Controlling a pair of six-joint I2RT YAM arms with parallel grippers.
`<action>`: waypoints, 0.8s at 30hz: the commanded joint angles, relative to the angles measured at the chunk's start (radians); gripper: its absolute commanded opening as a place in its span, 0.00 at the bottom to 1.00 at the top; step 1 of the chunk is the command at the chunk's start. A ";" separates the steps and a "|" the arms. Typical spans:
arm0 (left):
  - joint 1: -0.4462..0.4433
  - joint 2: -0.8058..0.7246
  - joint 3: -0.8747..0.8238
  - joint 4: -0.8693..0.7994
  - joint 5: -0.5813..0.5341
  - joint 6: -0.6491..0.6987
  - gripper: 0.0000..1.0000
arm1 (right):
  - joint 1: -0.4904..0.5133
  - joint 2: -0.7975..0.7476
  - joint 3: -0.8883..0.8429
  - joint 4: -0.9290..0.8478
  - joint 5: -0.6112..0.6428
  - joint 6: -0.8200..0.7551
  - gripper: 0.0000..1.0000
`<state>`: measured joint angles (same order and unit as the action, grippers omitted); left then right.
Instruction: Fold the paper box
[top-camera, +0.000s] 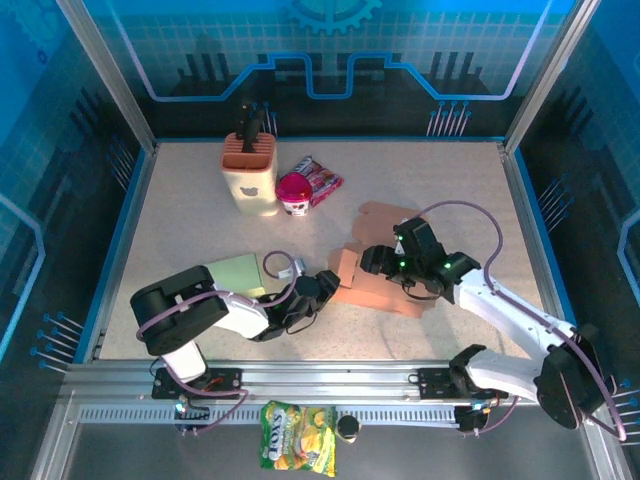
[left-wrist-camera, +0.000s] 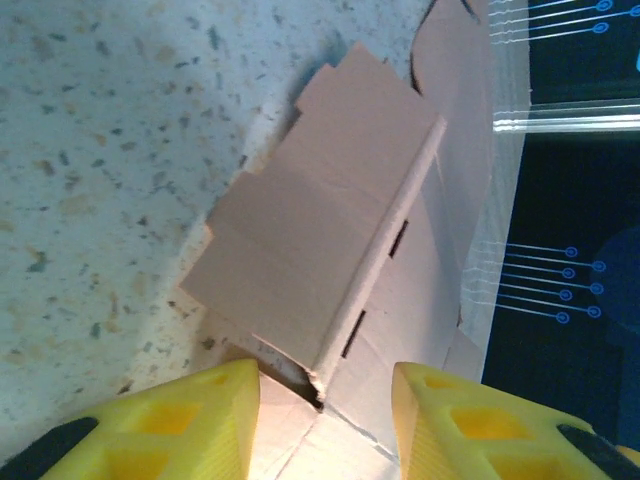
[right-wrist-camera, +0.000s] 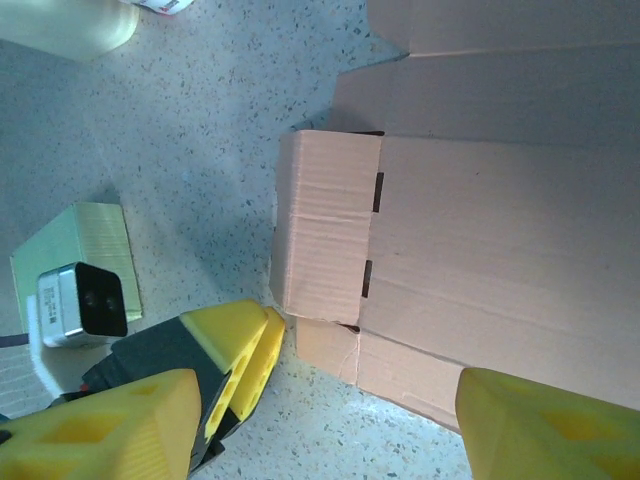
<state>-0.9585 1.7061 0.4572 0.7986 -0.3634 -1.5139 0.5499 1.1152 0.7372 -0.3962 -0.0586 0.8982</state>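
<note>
Straddling box flap (left-wrist-camera: 300, 230): left tool (left-wrist-camera: 325, 405), half-open

A flat brown cardboard box blank (top-camera: 372, 292) lies opened out on the pale speckled surface (top-camera: 200, 220), right of centre and nearer the front edge than the back; it is plain and unprinted; its wide main panel lies flat, and flaps with rounded corners reach towards the far side; at its left end a narrow side panel (right-wrist-camera: 325, 225) is lifted along a crease and tilts up off the surface; two short dark slots sit along that fold; in the left wrist view the narrow side panel (left-wrist-camera: 300, 240) shows a stepped, notched outer edge, and the fold's near end looks slightly frayed.
</note>
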 joint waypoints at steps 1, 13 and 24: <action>-0.008 0.005 0.000 0.026 -0.035 -0.062 0.40 | 0.011 -0.029 -0.019 -0.035 0.020 0.019 0.69; -0.013 0.039 0.028 0.052 -0.047 -0.164 0.40 | 0.013 -0.040 -0.021 -0.035 0.019 0.026 0.68; -0.008 0.091 0.053 0.094 -0.071 -0.195 0.35 | 0.013 -0.045 -0.033 -0.030 0.013 0.024 0.68</action>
<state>-0.9661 1.7714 0.4946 0.8444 -0.4011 -1.6833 0.5499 1.0870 0.7204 -0.4110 -0.0586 0.9142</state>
